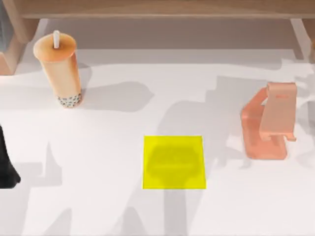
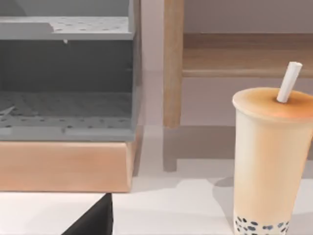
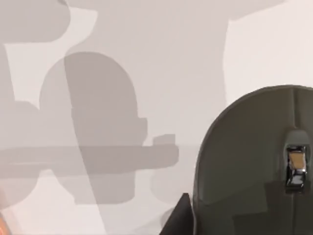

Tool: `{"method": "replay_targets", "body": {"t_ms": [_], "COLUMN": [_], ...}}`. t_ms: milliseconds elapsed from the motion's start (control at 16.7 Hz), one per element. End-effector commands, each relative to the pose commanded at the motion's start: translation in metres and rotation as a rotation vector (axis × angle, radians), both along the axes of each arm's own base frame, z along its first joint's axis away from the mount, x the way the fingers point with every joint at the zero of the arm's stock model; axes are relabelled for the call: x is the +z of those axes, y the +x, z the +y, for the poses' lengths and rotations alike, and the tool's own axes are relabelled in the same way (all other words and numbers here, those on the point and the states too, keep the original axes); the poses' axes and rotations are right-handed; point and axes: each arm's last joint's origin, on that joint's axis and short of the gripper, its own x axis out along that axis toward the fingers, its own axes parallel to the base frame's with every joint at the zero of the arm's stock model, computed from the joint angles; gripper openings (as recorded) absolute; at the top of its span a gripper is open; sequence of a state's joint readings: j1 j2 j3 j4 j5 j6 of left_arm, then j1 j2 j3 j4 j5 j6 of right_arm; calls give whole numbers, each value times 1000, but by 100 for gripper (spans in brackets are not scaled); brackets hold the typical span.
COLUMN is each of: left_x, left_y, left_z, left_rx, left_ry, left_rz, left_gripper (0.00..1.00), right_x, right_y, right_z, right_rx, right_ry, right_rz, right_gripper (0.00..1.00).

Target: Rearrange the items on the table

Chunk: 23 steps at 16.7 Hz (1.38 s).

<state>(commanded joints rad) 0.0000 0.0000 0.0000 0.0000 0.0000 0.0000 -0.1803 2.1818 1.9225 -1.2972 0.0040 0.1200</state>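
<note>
The left tool (image 1: pixel 6 169) sits at the tabletop's (image 1: pixel 98 206) left edge; I cannot tell its opening. Beyond it stands the bubble-tea cup (image 1: pixel 61 69), upright near the wooden shelf (image 1: pixel 162 7). In the right wrist view, the computer mouse (image 3: pixel 254 161) is held in the right gripper close under the camera.

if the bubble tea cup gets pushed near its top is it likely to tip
Probably. The bubble tea cup stands tall on a base narrower than its lid, so a high push would likely topple it. Its smooth tapered wall may slip in a grip. The straw looks easy to knock.
</note>
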Motion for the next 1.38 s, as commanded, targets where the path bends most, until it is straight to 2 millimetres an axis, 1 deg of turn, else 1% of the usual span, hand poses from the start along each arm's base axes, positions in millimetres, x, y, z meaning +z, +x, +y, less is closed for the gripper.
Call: {"method": "replay_targets", "body": {"t_ms": [60,120,180,240,300,360,420,480,540,600,660,720,780,840,900,1080,1200,1380], "left_x": [0,0,0,0,0,0,0,0,0,0,0,0,0,0,0,0,0,0], "left_y": [0,0,0,0,0,0,0,0,0,0,0,0,0,0,0,0,0,0], "left_z": [0,0,0,0,0,0,0,0,0,0,0,0,0,0,0,0,0,0], "left_rx": [0,0,0,0,0,0,0,0,0,0,0,0,0,0,0,0,0,0], "left_ry": [0,0,0,0,0,0,0,0,0,0,0,0,0,0,0,0,0,0], "left_rz": [0,0,0,0,0,0,0,0,0,0,0,0,0,0,0,0,0,0], "left_gripper": [100,100,100,100,100,100,100,100,100,100,100,100,100,100,100,100,100,100], "right_x": [1,2,4,6,8,11,13,13,12,9,4,-3,-11,-21,-30,-54,-65,-68], "right_y": [1,3,6,10,15,20,22,21,15,6,-7,-20,-34,-47,-58,-88,-100,-103], "right_z": [5,14,28,47,70,98,131,168,206,242,274,300,321,336,347,368,373,374], "right_rx": [4,12,23,40,60,87,120,158,197,233,262,284,296,301,300,293,289,286], "right_ry": [1,3,6,11,19,32,51,75,101,124,141,150,149,138,121,50,10,-3], "right_rz": [-10,-28,-55,-90,-134,-182,-228,-265,-288,-293,-285,-265,-234,-198,-161,-58,-14,-1], "right_gripper": [0,0,0,0,0,0,0,0,0,0,0,0,0,0,0,0,0,0]}}
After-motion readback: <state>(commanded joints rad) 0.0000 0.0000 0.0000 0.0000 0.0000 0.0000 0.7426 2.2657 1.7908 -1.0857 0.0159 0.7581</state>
